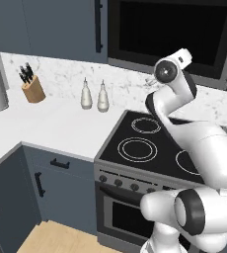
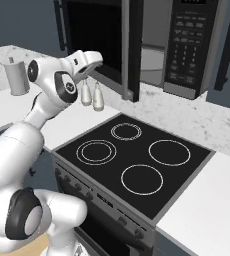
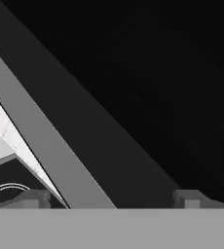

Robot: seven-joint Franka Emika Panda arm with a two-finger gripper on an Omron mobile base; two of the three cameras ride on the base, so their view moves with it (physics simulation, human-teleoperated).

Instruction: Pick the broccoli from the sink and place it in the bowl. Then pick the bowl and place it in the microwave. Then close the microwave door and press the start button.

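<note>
Fingertips (image 3: 191, 198) spread wide, nothing held | hand (image 2: 89, 62) raised against microwave door (image 2: 129, 50), judged placed for pushing it shut | microwave (image 2: 187, 45) above stove (image 2: 137, 155), door swung open | bowl, broccoli hidden from sight

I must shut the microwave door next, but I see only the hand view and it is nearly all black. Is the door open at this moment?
Observer: Yes. The microwave door stands swung out, and the grey inside of the microwave shows beside it.
Operator: Where is my gripper?
Observer: The gripper, jaws open, is up by the door's lower edge. I cannot tell if it touches.
Operator: What is below it?
Observer: Two pale bottles stand on the counter, left of the stove.
</note>
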